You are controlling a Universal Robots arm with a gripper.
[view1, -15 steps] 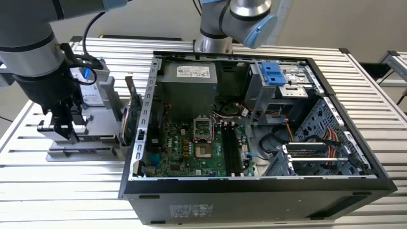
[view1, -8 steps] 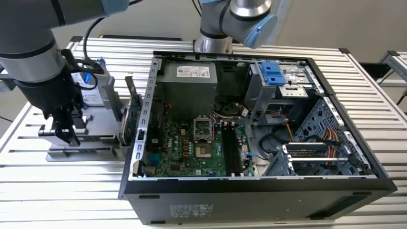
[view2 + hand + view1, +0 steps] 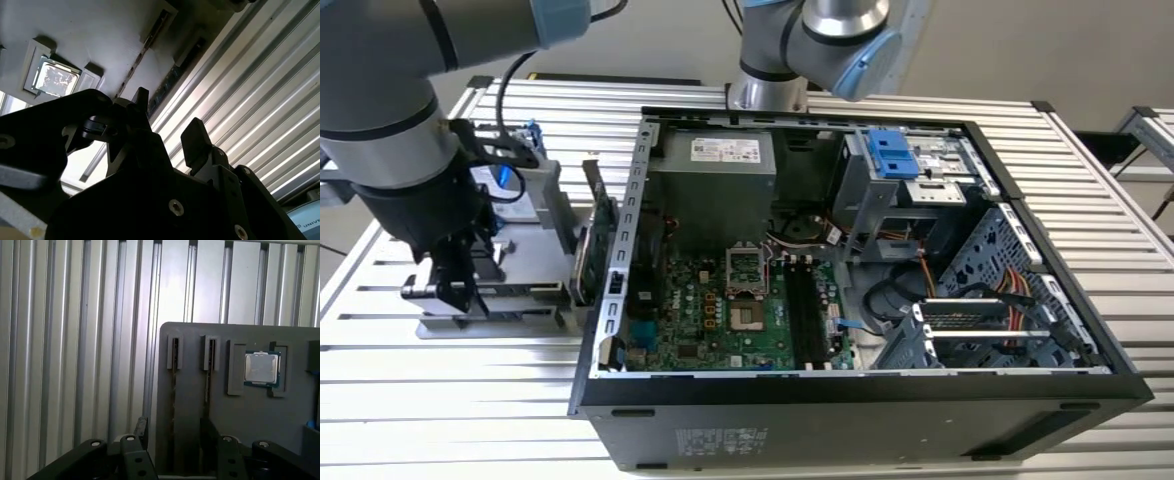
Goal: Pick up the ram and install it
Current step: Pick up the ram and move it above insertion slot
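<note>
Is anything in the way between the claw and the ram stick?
Nothing visible is. In the first wrist view the open gripper hangs over the gray tray. A ram stands on edge in its slot, in line with the gap between the fingers.

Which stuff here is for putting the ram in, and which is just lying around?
For the job: ram stick, open gripper, computer case with its memory slots.
Just lying around: processor chip, expansion card.
</note>
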